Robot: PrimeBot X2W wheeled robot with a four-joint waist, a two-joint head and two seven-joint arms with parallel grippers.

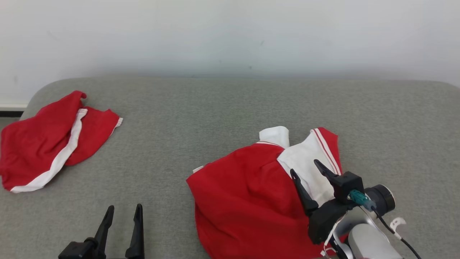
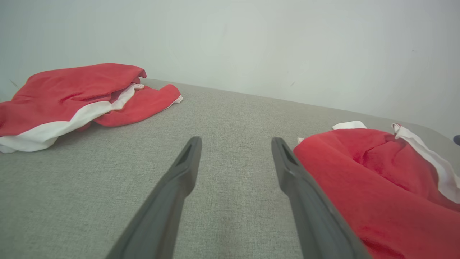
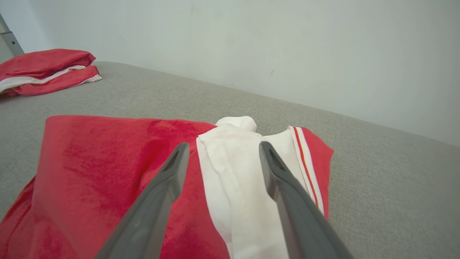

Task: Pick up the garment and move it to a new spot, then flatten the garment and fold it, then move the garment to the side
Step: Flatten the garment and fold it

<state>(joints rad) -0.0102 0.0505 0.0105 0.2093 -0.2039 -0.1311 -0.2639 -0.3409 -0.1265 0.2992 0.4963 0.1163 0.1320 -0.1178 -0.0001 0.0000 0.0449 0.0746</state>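
A red garment (image 1: 244, 194) with a white panel and red-striped trim lies crumpled on the grey padded surface (image 1: 230, 104), at the lower middle right. My right gripper (image 1: 304, 166) hovers open just above its white part, fingers spread, nothing between them. In the right wrist view the garment (image 3: 100, 162) spreads under the open right gripper (image 3: 223, 145). My left gripper (image 1: 124, 207) stands open at the lower left over bare surface, to the left of the garment. The left wrist view has the garment (image 2: 359, 180) just right of the open left gripper (image 2: 236, 139).
A second red and white garment (image 1: 36, 144) lies bunched at the surface's far left edge, also visible as a red heap (image 2: 72, 86) in the left wrist view and a small heap (image 3: 43, 61) in the right one. A pale wall (image 1: 230, 36) backs the surface.
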